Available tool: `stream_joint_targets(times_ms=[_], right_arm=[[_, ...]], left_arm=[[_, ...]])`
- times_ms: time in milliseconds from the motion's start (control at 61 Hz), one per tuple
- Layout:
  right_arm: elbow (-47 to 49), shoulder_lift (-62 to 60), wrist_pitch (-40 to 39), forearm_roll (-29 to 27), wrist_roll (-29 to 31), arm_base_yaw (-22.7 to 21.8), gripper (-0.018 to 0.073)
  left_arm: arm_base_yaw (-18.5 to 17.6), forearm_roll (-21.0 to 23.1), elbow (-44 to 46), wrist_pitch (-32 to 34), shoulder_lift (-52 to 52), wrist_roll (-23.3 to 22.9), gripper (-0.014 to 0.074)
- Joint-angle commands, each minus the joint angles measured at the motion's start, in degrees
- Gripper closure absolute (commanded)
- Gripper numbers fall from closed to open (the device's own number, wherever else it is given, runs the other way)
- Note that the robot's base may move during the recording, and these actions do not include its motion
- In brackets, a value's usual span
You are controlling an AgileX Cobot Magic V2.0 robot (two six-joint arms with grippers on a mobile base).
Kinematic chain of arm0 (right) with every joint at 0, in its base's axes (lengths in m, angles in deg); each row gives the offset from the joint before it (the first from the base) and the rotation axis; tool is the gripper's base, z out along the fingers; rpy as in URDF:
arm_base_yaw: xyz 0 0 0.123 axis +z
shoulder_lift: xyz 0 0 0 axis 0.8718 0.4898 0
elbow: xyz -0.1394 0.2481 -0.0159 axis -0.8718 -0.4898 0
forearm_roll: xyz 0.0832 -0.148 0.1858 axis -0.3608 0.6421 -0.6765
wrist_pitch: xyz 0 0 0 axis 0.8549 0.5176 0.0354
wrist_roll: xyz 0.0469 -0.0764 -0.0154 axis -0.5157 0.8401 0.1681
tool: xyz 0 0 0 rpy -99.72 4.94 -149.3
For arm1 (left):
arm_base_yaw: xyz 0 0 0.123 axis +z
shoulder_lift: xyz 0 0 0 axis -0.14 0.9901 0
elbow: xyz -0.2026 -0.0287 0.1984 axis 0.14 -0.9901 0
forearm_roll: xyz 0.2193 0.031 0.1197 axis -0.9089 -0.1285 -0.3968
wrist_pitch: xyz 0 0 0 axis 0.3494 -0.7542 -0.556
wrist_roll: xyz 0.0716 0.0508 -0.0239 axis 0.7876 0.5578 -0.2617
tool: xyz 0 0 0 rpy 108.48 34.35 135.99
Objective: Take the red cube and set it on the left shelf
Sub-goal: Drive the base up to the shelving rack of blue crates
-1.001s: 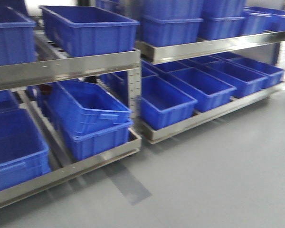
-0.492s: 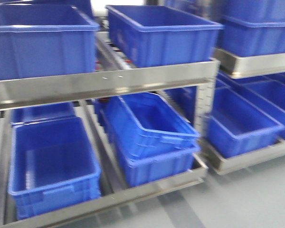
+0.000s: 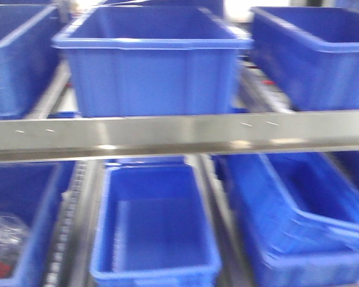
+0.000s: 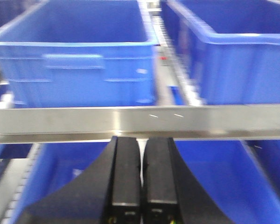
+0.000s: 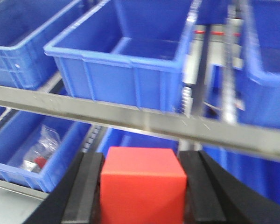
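Observation:
The red cube [image 5: 142,184] sits between the black fingers of my right gripper [image 5: 142,163], which is shut on it, just in front of the steel front rail [image 5: 144,122] of the left shelf. My left gripper [image 4: 141,142] is shut and empty, its tips just below the shelf rail [image 4: 130,120]. The shelf rail [image 3: 179,134] crosses the front view, with ribbed blue crates above [image 3: 149,60] and below [image 3: 152,227]. Neither gripper shows in the front view.
A blue crate [image 5: 126,56] stands on the upper tier ahead of the right gripper. A lower crate at the left [image 5: 32,149] holds clear bags with small parts; it also shows in the front view [image 3: 9,239]. Roller tracks [image 5: 231,65] run between crates.
The front view has swung left and closer to the shelf: the grey floor and the right rack have gone out of view, and the upper rail and crates now fill the frame.

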Motion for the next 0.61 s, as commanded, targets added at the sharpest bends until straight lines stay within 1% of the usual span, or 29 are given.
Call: stream_joint_targets(times_ms=[0,591], right_arm=[[1.4,0.38,-4.77,0.8,0.37,-0.04,0.048],[1.4,0.38,-4.77,0.8,0.37,-0.04,0.048]], left_arm=[[-0.33,0.38,-1.32,5.0,-0.85,-0.05,0.0495],[-0.33,0.38,-1.32,5.0,-0.85,-0.05,0.0495]])
